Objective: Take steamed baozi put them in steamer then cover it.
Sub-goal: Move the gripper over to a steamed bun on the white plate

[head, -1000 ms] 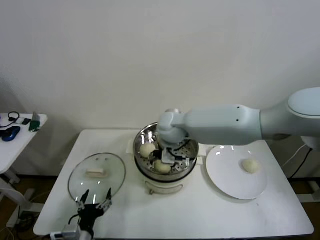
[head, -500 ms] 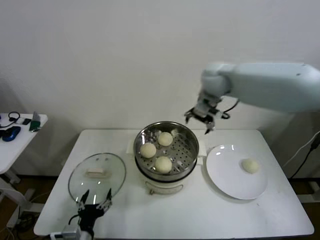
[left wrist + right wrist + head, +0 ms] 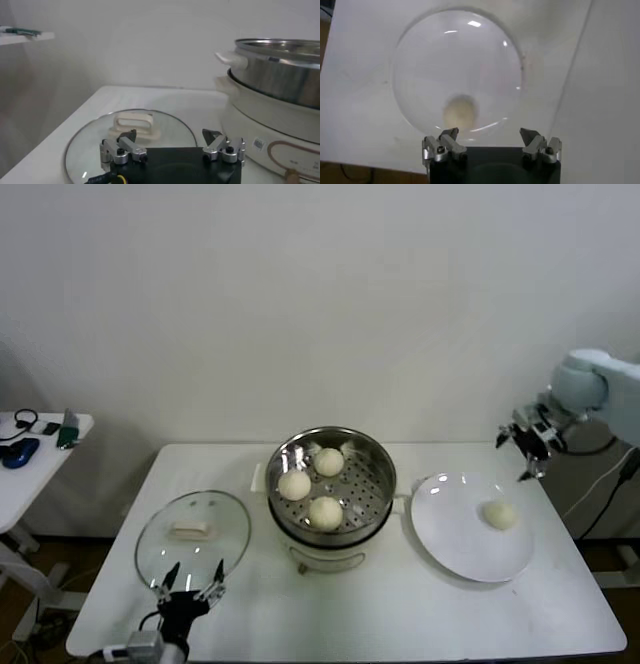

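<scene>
Three cream-white baozi lie in the steel steamer on its cream pot in the middle of the table. A fourth baozi lies on the white plate at the right; it also shows in the right wrist view. My right gripper is open and empty, held high above the plate's far right edge. The glass cover with its cream handle lies flat on the table at the left. My left gripper is open and empty, parked at the cover's near edge; its wrist view shows the cover.
A small side table with dark items stands at the far left. The wall is close behind the table. The plate fills about a quarter of the right wrist view.
My right arm has left the steamer empty, risen and swung right to above the plate. A third baozi now lies in the steamer. The left arm has not moved.
</scene>
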### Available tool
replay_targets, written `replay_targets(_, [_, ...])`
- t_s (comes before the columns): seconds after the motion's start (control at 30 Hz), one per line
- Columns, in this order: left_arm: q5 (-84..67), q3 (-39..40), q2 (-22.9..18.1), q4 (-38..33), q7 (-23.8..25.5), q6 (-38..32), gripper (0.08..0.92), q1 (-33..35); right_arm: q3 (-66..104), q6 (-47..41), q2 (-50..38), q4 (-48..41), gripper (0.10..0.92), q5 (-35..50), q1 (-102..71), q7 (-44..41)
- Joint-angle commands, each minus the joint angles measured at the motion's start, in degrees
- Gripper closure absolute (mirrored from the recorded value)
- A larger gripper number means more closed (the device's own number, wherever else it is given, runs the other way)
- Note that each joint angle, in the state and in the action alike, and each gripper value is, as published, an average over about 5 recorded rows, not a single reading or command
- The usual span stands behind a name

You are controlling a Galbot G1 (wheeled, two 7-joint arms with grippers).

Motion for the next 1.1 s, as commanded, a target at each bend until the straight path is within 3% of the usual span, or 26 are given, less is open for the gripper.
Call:
replay_targets(0.03, [0.57, -0.01, -0.12, 0.53, 0.06, 0.12, 0.177, 0.05, 23.31, -1.97, -3.67, -9.48, 0.203, -5.53, -28.09, 0.12])
replay_targets(0.33, [1.28, -0.06, -0.61, 1.27, 0.0, -0.09, 0.177, 0.32, 25.49, 0.51, 5.42, -18.21, 0.203, -7.52, -28.62, 1.1])
replay_targets(0.87, [0.81, -0.32, -0.52, 1.55, -0.12, -0.61, 0.177, 0.8, 28.14, 0.29, 10.46, -22.11, 0.203, -12.87, -31.05, 2.65])
replay_targets(1.1, [0.8, -0.1, -0.55, 1.45, -0.16, -0.65, 0.177, 0.89, 26.77, 0.01, 9.42, -20.51, 0.286, -12.25, -29.71, 1.37])
